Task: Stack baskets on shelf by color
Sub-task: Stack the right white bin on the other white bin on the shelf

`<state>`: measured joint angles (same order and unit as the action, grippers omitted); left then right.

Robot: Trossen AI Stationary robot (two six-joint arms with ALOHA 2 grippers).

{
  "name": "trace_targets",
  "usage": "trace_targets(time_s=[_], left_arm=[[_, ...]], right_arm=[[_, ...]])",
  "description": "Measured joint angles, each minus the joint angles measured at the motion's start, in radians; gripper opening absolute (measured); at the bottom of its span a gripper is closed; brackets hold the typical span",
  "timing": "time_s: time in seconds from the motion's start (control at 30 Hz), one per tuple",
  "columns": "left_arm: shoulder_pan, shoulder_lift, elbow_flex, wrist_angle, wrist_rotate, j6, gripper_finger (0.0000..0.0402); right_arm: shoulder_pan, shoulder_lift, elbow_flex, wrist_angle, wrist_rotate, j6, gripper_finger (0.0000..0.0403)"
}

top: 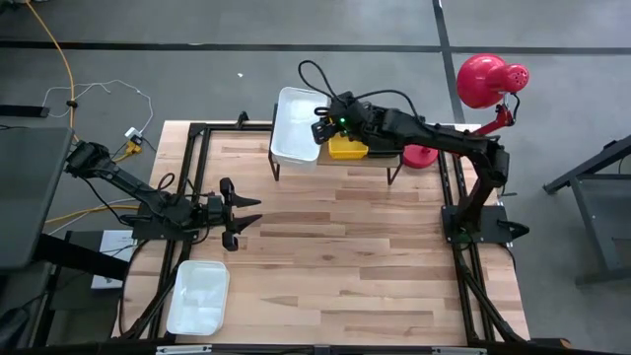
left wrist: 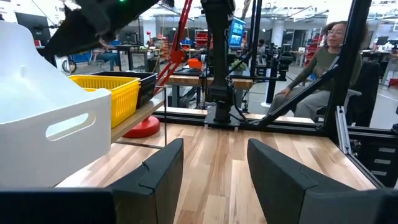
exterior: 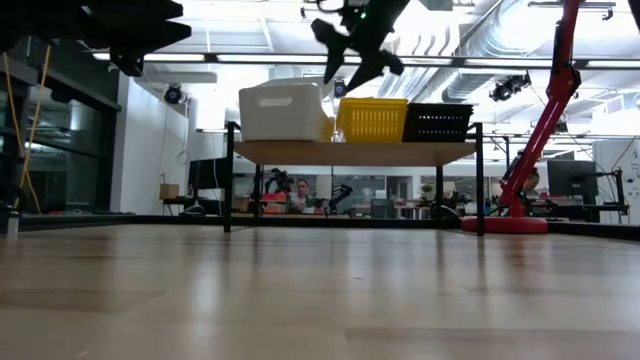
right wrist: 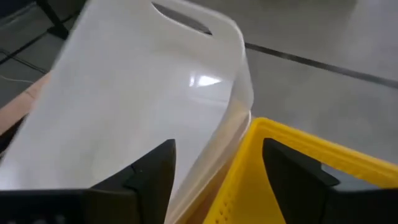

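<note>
The shelf [exterior: 350,152] stands at the table's far edge. On it sit a white basket [exterior: 283,110], a yellow basket [exterior: 372,118] and a black basket [exterior: 437,121], side by side. From above, the white stack [top: 296,138] and the yellow basket [top: 347,149] show, while the arm covers the black one. Another white basket [top: 197,296] lies on the table near its front left corner. My right gripper [exterior: 355,55] hovers open above the seam between the white basket [right wrist: 143,93] and the yellow basket [right wrist: 292,180]. My left gripper [top: 251,215] is open over the table's left middle.
A red lamp [top: 488,79] stands with its base [top: 422,156] beside the shelf's right end. Black frame rails run along the table's left side [top: 192,168] and right side [top: 449,187]. Bare wood lies in the table's middle [top: 355,256]. A person [left wrist: 323,62] sits beyond the table.
</note>
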<state>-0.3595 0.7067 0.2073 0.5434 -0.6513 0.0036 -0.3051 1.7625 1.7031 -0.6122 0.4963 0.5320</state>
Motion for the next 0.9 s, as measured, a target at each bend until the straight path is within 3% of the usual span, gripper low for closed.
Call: trace_targets(time_s=[0.43, 0.9], left_arm=[[0.000, 0.000, 0.000, 0.000, 0.000, 0.000, 0.0166], [0.000, 0.000, 0.000, 0.000, 0.004, 0.000, 0.0166]], right_arm=[[-0.001, 0.039, -0.001, 0.045, 0.019, 0.056, 0.0211], [-0.004, 0.068, -0.001, 0.056, 0.024, 0.092, 0.0036]])
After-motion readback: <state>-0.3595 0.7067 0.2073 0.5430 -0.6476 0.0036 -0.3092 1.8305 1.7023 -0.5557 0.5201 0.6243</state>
